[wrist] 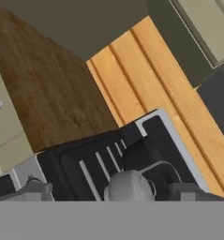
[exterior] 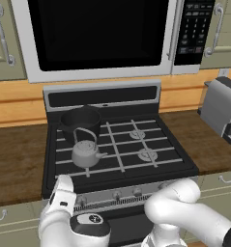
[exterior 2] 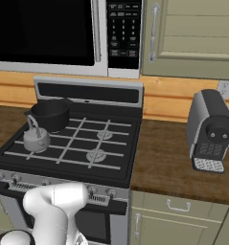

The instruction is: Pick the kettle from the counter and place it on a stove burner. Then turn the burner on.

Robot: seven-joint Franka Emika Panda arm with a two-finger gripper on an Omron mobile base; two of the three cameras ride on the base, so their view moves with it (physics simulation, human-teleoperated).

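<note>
Black cooktop [exterior: 175, 161], kettle [exterior: 86, 153] on front-left burner, no legible writing

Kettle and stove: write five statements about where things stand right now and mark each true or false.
1. The kettle sits on the stove's front left burner. True.
2. The black pot stands in front of the kettle. False: it stands behind it, on the rear left burner.
3. The gripper is clamped on the kettle's handle. False: the jaws are open and hold nothing.
4. A grey coffee machine stands on the counter to the right of the stove. True.
5. The kettle is lying on its side. False: it stands upright, handle arched over the lid.
</note>
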